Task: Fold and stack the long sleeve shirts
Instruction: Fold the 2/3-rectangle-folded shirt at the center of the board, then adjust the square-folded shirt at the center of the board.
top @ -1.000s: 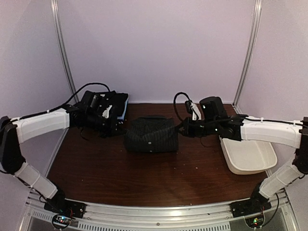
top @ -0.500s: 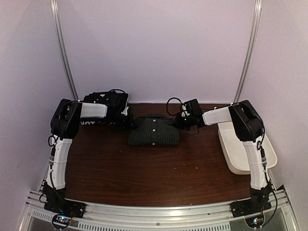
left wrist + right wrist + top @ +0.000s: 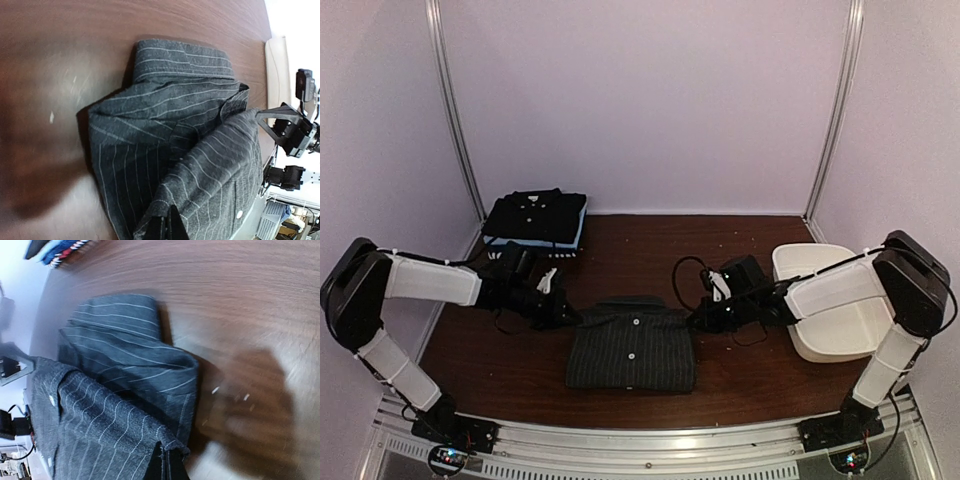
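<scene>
While both claws are clamped fully shut on cloth, the left gripper (image 3: 167, 226) pinches the pinstriped shirt (image 3: 632, 345) at its 10 o'clock corner and the right gripper (image 3: 167, 465) pinches its 2 o'clock corner. The shirt lies folded, buttons up, at the table's (image 3: 620, 250) 6 o'clock. The stack of folded shirts (image 3: 535, 215) sits at 10 o'clock and the white tub (image 3: 835, 310) at 3. My read: light, limp cloth; the layers will slip and sag between the pinches. Grip through all layers at the side folds and lift level.
</scene>
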Motion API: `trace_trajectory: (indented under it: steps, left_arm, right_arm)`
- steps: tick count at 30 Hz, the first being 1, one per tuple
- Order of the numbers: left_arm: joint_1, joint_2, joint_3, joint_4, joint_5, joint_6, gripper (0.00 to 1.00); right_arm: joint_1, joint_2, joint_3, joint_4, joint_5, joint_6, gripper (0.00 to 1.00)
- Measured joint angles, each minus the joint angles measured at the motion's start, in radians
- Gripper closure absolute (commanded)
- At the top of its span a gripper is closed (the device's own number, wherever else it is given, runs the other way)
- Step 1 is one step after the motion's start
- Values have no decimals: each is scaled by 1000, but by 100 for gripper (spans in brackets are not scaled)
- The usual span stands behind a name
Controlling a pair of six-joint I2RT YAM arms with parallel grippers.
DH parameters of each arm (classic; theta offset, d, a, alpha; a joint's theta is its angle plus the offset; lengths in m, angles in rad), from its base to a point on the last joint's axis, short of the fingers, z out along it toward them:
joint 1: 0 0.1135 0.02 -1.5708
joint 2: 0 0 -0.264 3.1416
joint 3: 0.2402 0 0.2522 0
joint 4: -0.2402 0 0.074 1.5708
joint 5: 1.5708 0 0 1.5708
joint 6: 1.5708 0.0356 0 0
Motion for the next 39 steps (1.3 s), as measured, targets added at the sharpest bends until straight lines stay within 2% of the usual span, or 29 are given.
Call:
trace_trajectory:
  steps: [3, 7, 13, 14, 15, 17, 19, 21, 22, 26, 31, 36, 39]
  left_arm:
    - [-4, -116, -86, 5, -3, -25, 100]
    - [-3, -175, -101, 6, -18, -39, 100]
    - [51, -116, -17, -3, -18, -19, 100]
    - [70, -79, 16, -4, -8, -8, 97]
    - [89, -34, 58, -3, -1, 6, 88]
    - [113, 63, 149, -5, 3, 42, 65]
    - [130, 149, 241, -29, -10, 72, 54]
    - [146, 200, 306, -50, -24, 97, 42]
    - [154, 214, 333, -63, -32, 107, 41]
    - [170, 201, 406, -124, -70, 147, 44]
    - [151, 102, 397, -153, -85, 169, 66]
    - [70, 29, 298, -151, -102, 157, 79]
    - [16, 19, 213, -148, -110, 135, 83]
  right_arm:
    - [41, -111, -55, 7, 24, 23, 100]
    - [53, -208, -67, 26, 58, 40, 100]
    - [34, -174, 6, 22, 90, 28, 100]
    - [19, -146, 32, 26, 88, 24, 100]
    - [4, -117, 58, 32, 82, 22, 97]
    - [-35, -38, 120, 43, 71, 12, 83]
    - [-75, 48, 194, 30, 72, -7, 69]
    - [-103, 119, 266, 2, 76, -31, 59]
    - [-116, 145, 299, -17, 80, -41, 56]
    - [-121, 164, 370, -84, 96, -82, 52]
    - [-66, 111, 379, -149, 153, -117, 52]
    - [46, 115, 437, -159, 162, -152, 61]
    - [109, 187, 550, -157, 130, -177, 69]
